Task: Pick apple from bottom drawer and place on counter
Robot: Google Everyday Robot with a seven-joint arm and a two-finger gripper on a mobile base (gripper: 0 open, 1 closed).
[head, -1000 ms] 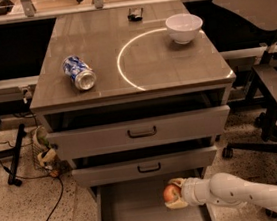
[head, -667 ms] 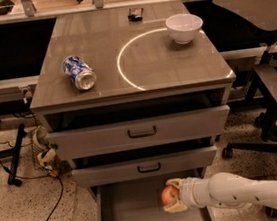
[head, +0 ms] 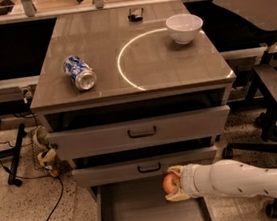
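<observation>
The apple [head: 169, 182] is small, round and red-orange with a yellowish patch. My gripper [head: 172, 184] is shut on the apple and holds it above the open bottom drawer [head: 136, 213], near its back right, just below the middle drawer front. The white arm reaches in from the lower right. The counter [head: 103, 66] is a glossy grey-brown top with a thin white circle line [head: 123, 64] on it, above and behind the gripper.
On the counter lie a blue-and-white can [head: 79, 73] at the left, a white bowl [head: 184, 27] at the back right and a small black object [head: 136, 14] at the back. Two drawer fronts with black handles [head: 141, 131] project above the gripper. Chairs stand at the right; cables lie at the left.
The gripper with the apple has risen, closer to the middle drawer front.
</observation>
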